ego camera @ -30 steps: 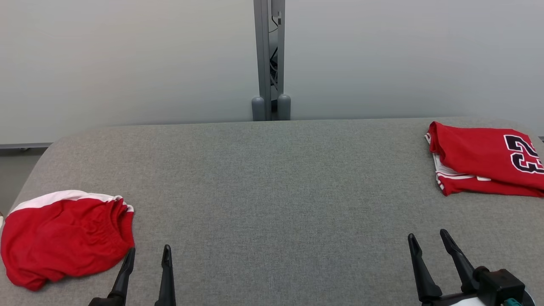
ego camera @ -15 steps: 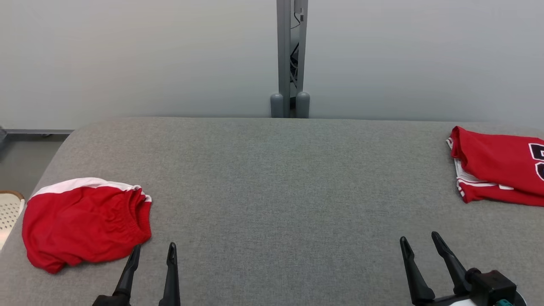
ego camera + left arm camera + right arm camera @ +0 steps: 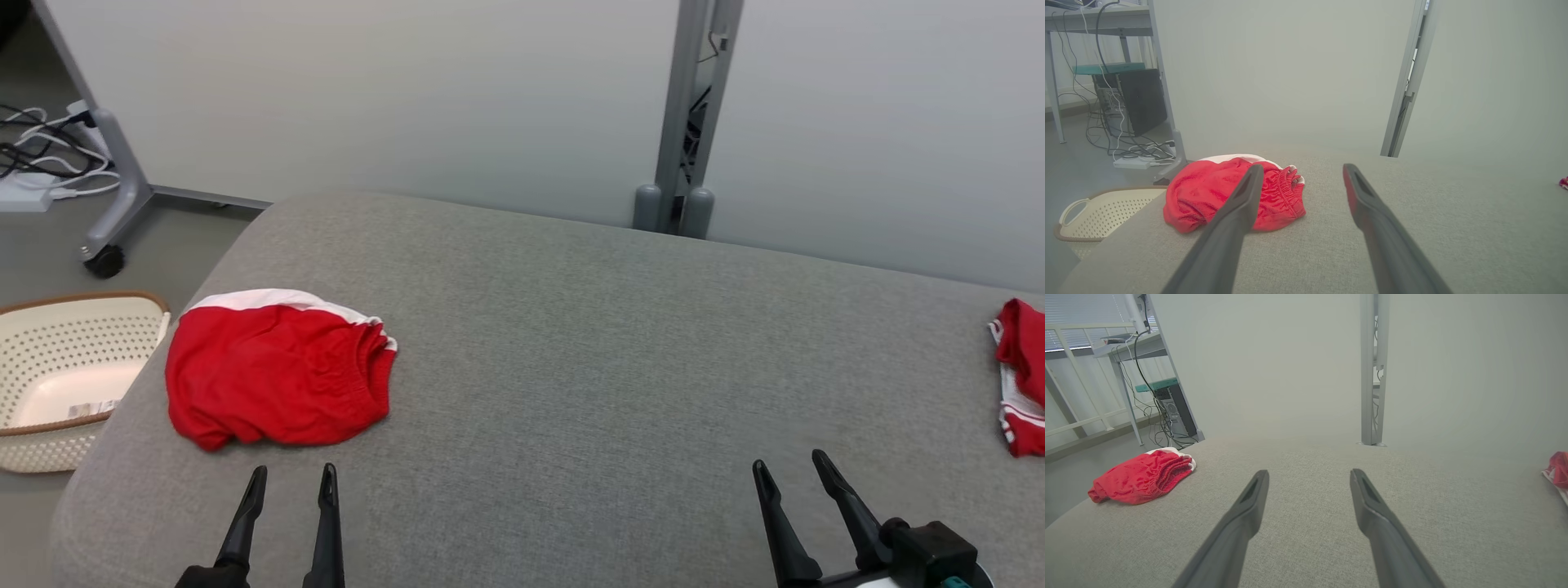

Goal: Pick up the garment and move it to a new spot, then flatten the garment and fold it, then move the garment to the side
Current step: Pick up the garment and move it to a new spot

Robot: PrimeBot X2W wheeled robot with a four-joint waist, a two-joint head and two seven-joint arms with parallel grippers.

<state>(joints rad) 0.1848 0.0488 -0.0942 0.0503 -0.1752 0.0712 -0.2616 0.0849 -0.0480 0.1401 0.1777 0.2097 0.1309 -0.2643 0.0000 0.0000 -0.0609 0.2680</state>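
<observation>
Two red garments (image 3: pixel 277 380), basket label (image 3: pixel 86 407) illegible

Table (image 3: pixel 571 367): matt grey woven cloth. Shorts (image 3: pixel 277 376) on table: red, crinkled fabric. Basket (image 3: pixel 49 343) beside table: perforated, probably plastic.

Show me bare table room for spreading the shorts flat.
The middle of the grey table, between the red shorts and the other red garment, is bare to its far edge. Crowded: the left end at the shorts, the right edge at that garment.
</observation>
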